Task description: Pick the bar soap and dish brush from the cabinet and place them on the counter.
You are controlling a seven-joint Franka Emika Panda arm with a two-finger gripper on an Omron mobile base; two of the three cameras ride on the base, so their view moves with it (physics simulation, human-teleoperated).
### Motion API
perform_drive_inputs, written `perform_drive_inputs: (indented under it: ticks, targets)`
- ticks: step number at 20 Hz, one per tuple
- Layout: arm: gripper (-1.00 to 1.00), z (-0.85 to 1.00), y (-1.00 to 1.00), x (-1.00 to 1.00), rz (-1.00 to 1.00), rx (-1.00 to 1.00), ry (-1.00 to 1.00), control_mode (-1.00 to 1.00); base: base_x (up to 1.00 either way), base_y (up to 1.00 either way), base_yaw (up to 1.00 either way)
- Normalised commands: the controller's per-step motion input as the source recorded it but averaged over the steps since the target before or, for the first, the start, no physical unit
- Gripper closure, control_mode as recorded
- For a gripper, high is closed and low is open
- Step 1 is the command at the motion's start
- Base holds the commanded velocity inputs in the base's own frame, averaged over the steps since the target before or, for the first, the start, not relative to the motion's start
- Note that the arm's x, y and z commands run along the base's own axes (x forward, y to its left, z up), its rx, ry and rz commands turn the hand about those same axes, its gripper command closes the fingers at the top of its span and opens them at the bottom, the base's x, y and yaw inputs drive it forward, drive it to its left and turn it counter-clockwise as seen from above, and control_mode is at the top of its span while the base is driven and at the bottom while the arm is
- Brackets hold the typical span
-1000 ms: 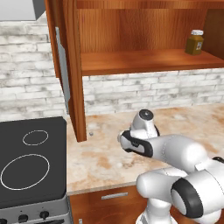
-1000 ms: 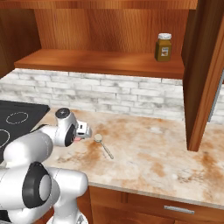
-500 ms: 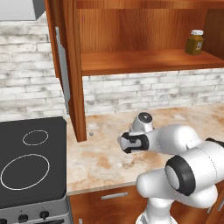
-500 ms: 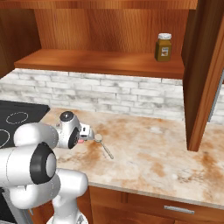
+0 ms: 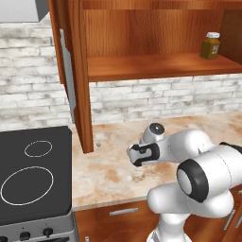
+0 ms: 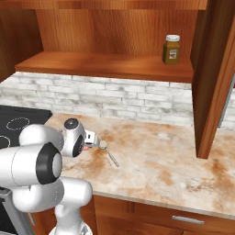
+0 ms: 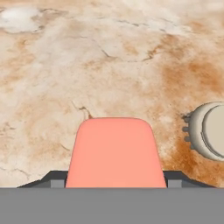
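The pink bar soap (image 7: 115,154) sits between the two dark fingertips of my gripper (image 7: 116,181), which is shut on it just above the beige counter (image 7: 109,57). In the right base view the gripper (image 6: 90,140) hangs low over the counter (image 6: 156,160), with a sliver of the soap (image 6: 85,148) under the hand. The dish brush (image 6: 109,153) lies on the counter right beside the gripper, and its round head (image 7: 209,130) shows to the soap's right. The cabinet shelf (image 6: 105,64) is above.
An amber jar with a white lid (image 6: 171,49) stands on the cabinet shelf (image 5: 156,66) at the right. The open cabinet doors (image 5: 78,71) (image 6: 215,78) hang over the counter. A black stovetop (image 5: 33,175) borders the counter on the left.
The hand has moved a little toward the dish brush with the soap still in it, and the arm has folded in closer. The brush and the jar have not moved.
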Motion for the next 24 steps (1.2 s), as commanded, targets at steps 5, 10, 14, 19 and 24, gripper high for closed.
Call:
perform_drive_inputs:
  ticks: [5,10,14,19,24]
  targets:
    - [-1.0,-0.2,0.0,-0.03,0.0,0.02,-0.03,-1.0,0.0,0.0,0.0]
    - [-1.0,-0.2,-0.05,0.0,0.0,0.02,-0.04,-1.0,0.0,0.0,0.0]
    - [-1.0,-0.18,-0.06,0.0,0.0,0.01,-0.05,-1.0,0.0,0.0,0.0]
    - [-1.0,0.03,-0.01,-0.03,0.0,0.0,-0.02,-1.0,0.0,0.0,0.0]
    - [-1.0,0.3,0.0,-0.14,0.0,0.0,0.03,-1.0,0.0,0.0,0.0]
